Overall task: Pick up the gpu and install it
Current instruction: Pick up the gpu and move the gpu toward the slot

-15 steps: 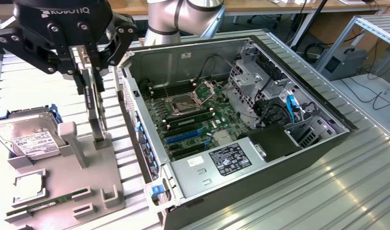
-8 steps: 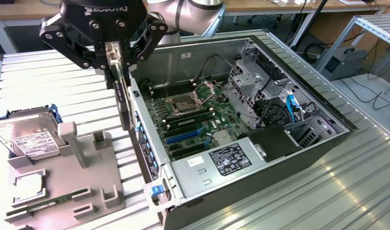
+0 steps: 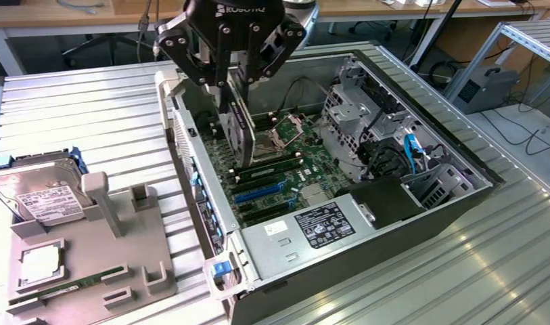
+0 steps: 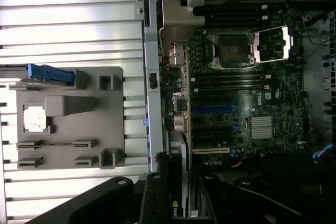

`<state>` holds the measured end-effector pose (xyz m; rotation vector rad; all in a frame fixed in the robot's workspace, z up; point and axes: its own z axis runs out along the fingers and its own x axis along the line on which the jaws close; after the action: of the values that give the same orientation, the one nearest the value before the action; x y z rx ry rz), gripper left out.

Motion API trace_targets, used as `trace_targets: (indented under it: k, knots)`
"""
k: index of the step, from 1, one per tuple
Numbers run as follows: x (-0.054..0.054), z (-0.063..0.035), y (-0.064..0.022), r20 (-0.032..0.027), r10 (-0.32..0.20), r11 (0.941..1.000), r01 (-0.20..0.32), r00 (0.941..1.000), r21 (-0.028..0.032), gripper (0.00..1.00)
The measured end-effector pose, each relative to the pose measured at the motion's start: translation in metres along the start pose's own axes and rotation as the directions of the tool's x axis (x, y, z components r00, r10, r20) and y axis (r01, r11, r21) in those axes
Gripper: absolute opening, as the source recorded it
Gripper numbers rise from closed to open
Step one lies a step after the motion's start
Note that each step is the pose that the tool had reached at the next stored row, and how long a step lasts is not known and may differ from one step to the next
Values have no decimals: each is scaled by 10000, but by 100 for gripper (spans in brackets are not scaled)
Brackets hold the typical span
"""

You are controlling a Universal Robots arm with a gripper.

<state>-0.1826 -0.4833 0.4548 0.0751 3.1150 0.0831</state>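
End effector point(image 3: 235, 91) grips the gpu point(image 3: 243, 139) upright over motherboard point(image 3: 298, 154).

1. The table point(image 3: 76, 115) is bare ribbed metal with a brushed finish, and soft glare runs along its slats.
2. The fixture block point(image 3: 121, 264), at the lower left of the exterior view, looks like matt grey plastic.
3. The hard drive point(image 3: 40, 196) has a shiny silver metal lid and a white paper label.
4. The computer case point(image 3: 392, 81) is dull grey sheet metal inside.
5. The motherboard point(image 3: 302, 152) is glossy green board.
6. The gripper point(image 3: 231, 91) is matt black, and the gpu point(image 3: 243, 139) has a dark, faintly sheened face.
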Motion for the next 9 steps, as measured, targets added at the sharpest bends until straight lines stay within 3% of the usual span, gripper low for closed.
trace_targets:
  k: [3, 9]
  knots:
    - [-115, 3, 5, 0, 1, 10000, -1, 10000, -5, 27]
    - [-449, 12, 21, -1, 2, 10000, -2, 10000, -19, 27]
